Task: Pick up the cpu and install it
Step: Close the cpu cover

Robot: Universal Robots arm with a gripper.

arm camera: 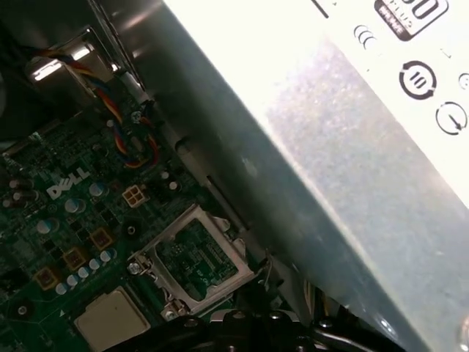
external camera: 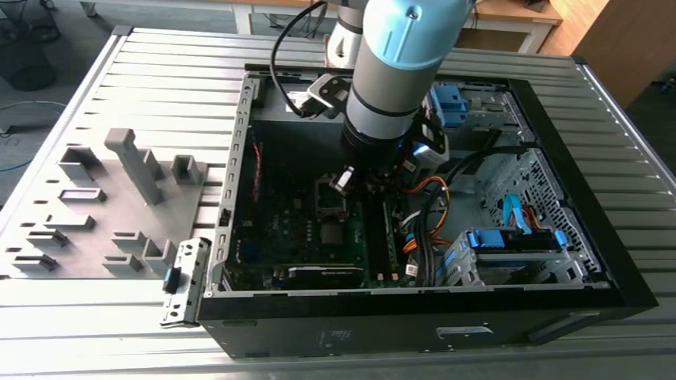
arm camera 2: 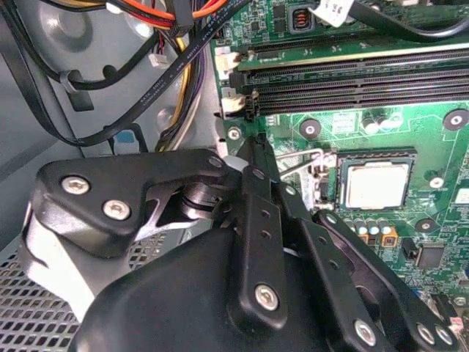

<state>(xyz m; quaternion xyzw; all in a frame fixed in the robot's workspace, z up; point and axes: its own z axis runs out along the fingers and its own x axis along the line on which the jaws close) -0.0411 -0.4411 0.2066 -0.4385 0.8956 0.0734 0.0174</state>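
The cpu (arm camera 2: 377, 185) is a small pale silvery square lying flat in the black socket frame (arm camera 2: 375, 153) on the green motherboard (arm camera 2: 322, 29); it also shows as a pale square, the cpu (arm camera: 111, 319) and the cpu (external camera: 332, 232). The socket's metal load plate (arm camera: 194, 253) stands swung open beside it. My gripper (arm camera 2: 254, 144) hangs low inside the case, its black fingers together and holding nothing. Their tip is next to the thin wire socket lever (arm camera 2: 300, 158), a short way from the cpu. In the exterior view the gripper (external camera: 343, 180) sits just beyond the socket.
The open computer case (external camera: 423, 313) lies on a ribbed metal table (external camera: 180, 63). Grey fixture blocks (external camera: 132, 162) stand at the exterior view's left. Memory slots (arm camera 2: 352, 73), cable bundles (arm camera 2: 146, 44), blue drive bays (external camera: 507, 241) and the grey power supply (arm camera: 330, 147) crowd the arm.
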